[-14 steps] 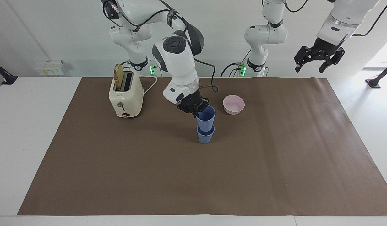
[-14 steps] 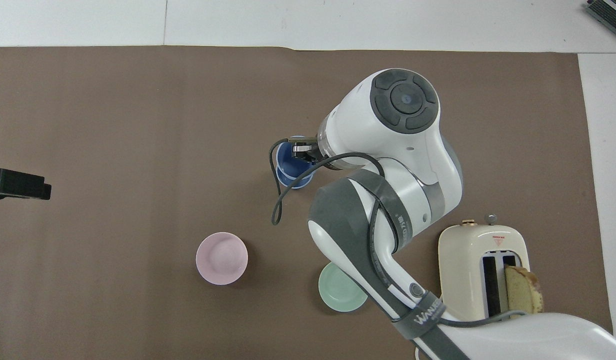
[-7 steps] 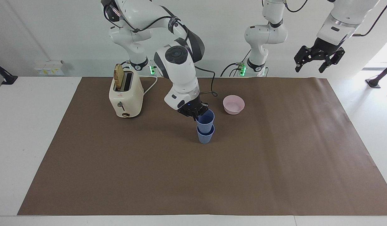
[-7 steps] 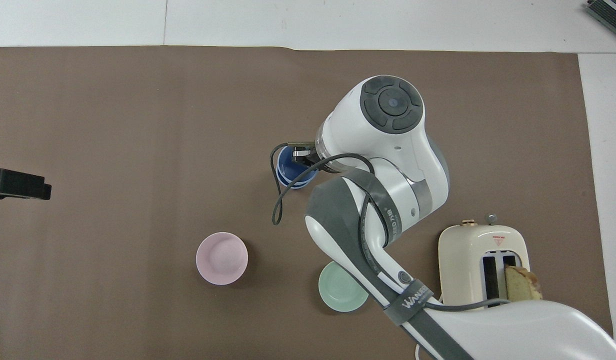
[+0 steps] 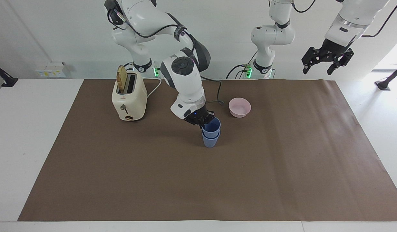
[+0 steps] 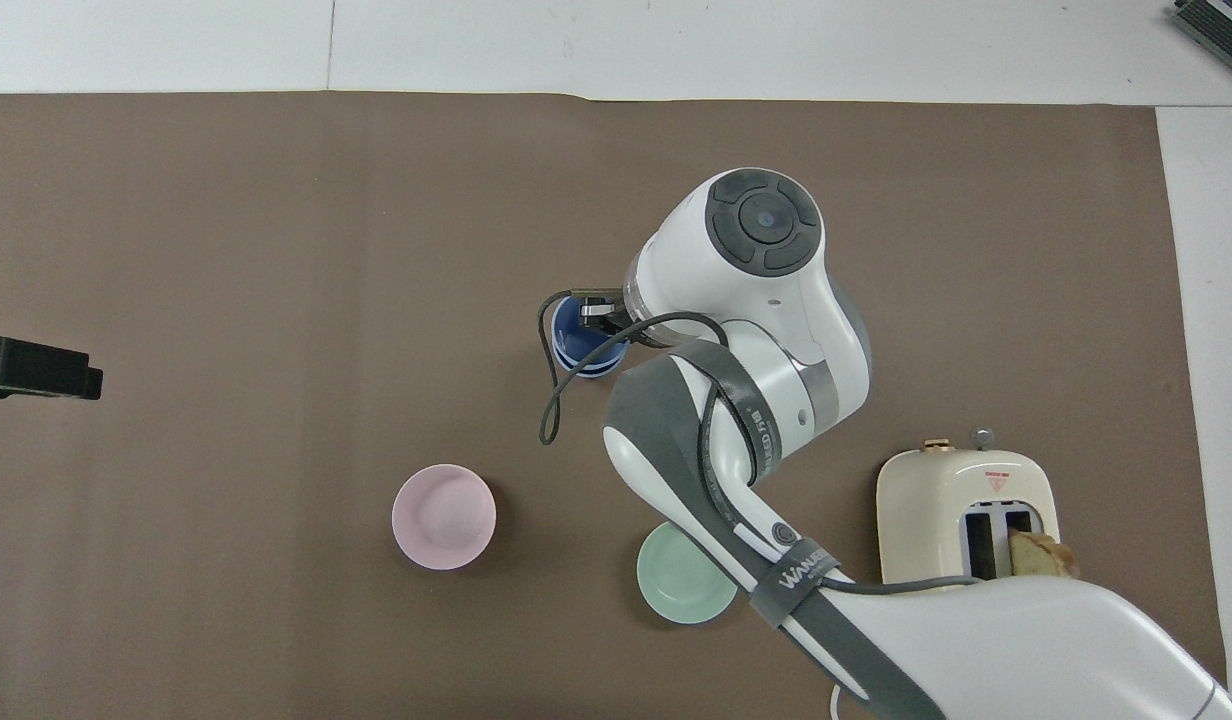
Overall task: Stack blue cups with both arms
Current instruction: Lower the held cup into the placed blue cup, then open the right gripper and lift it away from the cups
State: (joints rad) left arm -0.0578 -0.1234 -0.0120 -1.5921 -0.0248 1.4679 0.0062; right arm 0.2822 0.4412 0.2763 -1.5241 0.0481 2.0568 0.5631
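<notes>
Two blue cups stand nested near the middle of the mat. The upper blue cup [image 5: 212, 126] [image 6: 574, 325] sits partly inside the lower blue cup [image 5: 210, 140] [image 6: 588, 362], most of its height still showing above the lower rim. My right gripper [image 5: 202, 122] [image 6: 598, 313] is shut on the upper cup's rim, on the side toward the toaster. My left gripper [image 5: 322, 66] hangs open high above the mat's edge at the left arm's end, with nothing in it; in the overhead view only the left gripper's tip [image 6: 38, 368] shows.
A pale-pink bowl [image 5: 239, 107] [image 6: 443, 517] sits nearer to the robots than the cups. A mint-green bowl [image 6: 682, 576] lies partly under the right arm. A cream toaster [image 5: 129, 98] [image 6: 961, 530] with a slice of bread stands toward the right arm's end.
The right gripper has lowered the upper cup deeper into the lower cup; the right arm's elbow dropped with it. The left arm has not moved.
</notes>
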